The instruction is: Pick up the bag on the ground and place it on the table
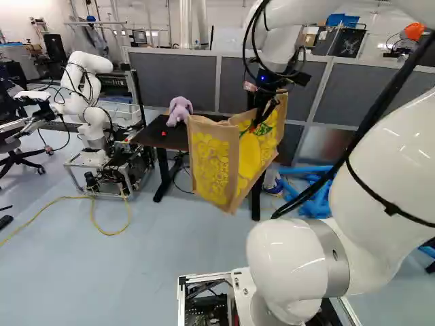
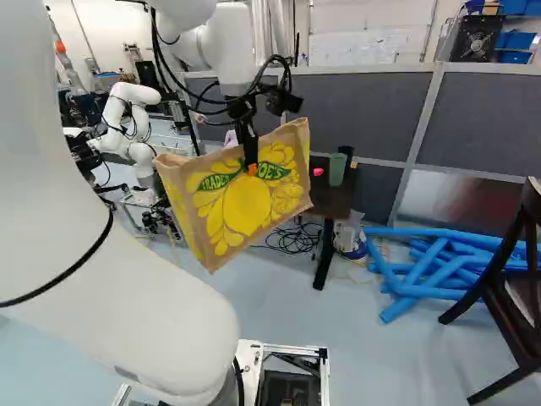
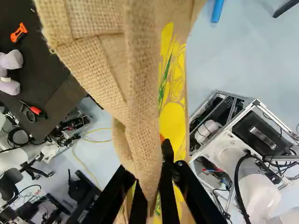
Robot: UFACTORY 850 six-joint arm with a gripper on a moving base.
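Note:
My gripper point(image 2: 248, 159) holds the bag point(image 2: 226, 203) up in the air, pinched by its top edge. The bag is tan burlap with yellow fruit printing and hangs tilted, its bottom off the floor. In the wrist view the gripper point(image 3: 152, 196) is shut on a fold of the bag point(image 3: 142, 93). The dark table point(image 1: 155, 135) stands behind the bag in the left base view; the bag hides part of its top. In the wrist view the table point(image 3: 44, 77) lies to one side of the bag.
On the table are a purple plush toy point(image 1: 180, 111), an orange-handled tool point(image 3: 18, 32), a red-handled tool point(image 3: 35, 110) and a green cup point(image 2: 337, 168). Another robot point(image 1: 92, 102) stands beyond it. Blue tubes point(image 2: 439, 266) lie on the floor near a dark wooden chair point(image 2: 507, 292).

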